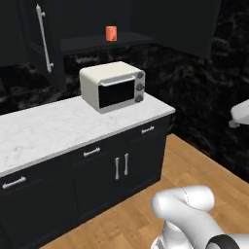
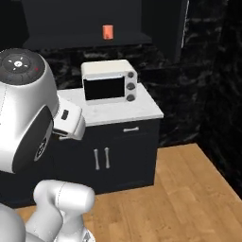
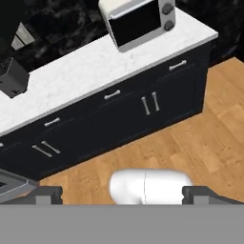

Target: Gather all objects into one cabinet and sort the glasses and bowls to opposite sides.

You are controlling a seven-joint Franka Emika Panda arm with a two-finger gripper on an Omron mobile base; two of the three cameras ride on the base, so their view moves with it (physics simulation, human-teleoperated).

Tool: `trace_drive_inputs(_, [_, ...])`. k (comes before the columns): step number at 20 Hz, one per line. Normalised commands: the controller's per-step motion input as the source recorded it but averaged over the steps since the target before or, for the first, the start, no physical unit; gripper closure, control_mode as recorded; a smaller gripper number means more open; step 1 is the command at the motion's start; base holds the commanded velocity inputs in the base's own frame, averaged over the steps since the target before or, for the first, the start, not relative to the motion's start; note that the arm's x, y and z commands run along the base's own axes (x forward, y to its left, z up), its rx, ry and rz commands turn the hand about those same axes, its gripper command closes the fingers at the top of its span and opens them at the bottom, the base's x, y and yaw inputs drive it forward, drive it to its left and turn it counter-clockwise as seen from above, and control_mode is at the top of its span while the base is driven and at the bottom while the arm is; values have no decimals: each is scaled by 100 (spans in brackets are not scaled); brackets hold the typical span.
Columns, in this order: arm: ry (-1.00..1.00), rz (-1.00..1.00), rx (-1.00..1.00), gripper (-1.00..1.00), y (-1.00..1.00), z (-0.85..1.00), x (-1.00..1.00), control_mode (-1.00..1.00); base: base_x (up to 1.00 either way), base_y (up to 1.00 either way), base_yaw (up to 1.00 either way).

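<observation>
One orange mug (image 1: 111, 33) (image 2: 108, 31), one of the glasses, stands on the shelf of the black upper cabinet (image 1: 97, 44) (image 2: 85, 40), above the counter. The cabinet's door (image 1: 36, 44) with the long white bar handle (image 1: 44, 38) hangs open at the left. The bowls are out of view. In the hand view my gripper (image 3: 123, 194) is open, its dark fingertips (image 3: 47, 194) wide apart with nothing between them. It hangs over the wooden floor, well short of the counter and far below the mug.
A white toaster oven (image 1: 114, 86) (image 2: 109, 81) (image 3: 140, 21) sits on the white marble counter (image 1: 44, 131) (image 3: 81, 71) under the shelf. Black drawers and doors (image 1: 121, 165) (image 3: 147, 105) run below it. A dark box (image 3: 12, 76) stands further left on the counter. Wooden floor (image 2: 189, 198) lies in front.
</observation>
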Motion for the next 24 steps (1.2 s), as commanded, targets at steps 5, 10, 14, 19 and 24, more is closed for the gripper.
trace_drive_inputs(5, [0,0,0,-100,0,0,0,100,77,0,33])
trace_drive_inputs(10, [0,0,0,-100,0,0,0,100,70,4,39])
trace_drive_inputs(14, [0,0,0,-100,0,0,0,100,62,0,41])
trace_drive_inputs(19, [0,0,0,-100,0,0,0,100,45,0,35])
trace_drive_inputs(24, [0,0,0,-100,0,0,0,100,49,-4,22])
